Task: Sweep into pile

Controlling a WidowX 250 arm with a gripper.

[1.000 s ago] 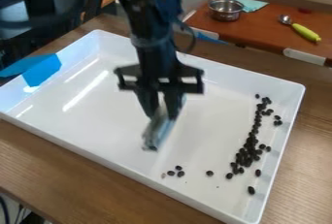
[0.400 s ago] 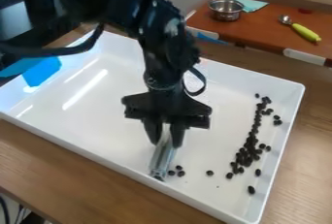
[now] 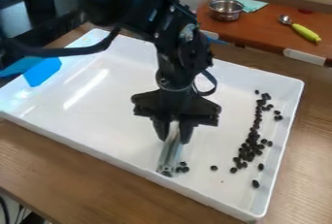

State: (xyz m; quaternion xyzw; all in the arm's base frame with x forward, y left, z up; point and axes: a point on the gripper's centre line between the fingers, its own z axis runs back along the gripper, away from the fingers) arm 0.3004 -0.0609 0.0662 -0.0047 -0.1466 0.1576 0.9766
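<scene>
Mostly over the middle of the tray (image 3: 123,155), near its front wall: the gripper (image 3: 173,135), pointing down, closed on a tool (image 3: 171,150). Tool pale, narrow, slightly tilted, lower end at the tray floor by the front wall.

Against the earlier frames: gripper and tool have gone from mid-tray down to the front wall, then a little to the right of the view. Right end of the tray now sits slightly higher in the view, its dark beans (image 3: 247,149) with it.

Beans, relative to gripper: most lie to its right in a long, uneven band along the tray's right side, thickest toward the front, well apart from the gripper. A few sit just beside the tool's lower end, on its right. One loose between those and the band; another apart, near the front right corner.

Blue tape (image 3: 42,72) on the tray's left end. Tray on a wooden tabletop (image 3: 77,172). Behind, on an orange board (image 3: 259,30): metal bowl (image 3: 226,9), folded cloth (image 3: 253,5), green-handled spoon (image 3: 306,33).
</scene>
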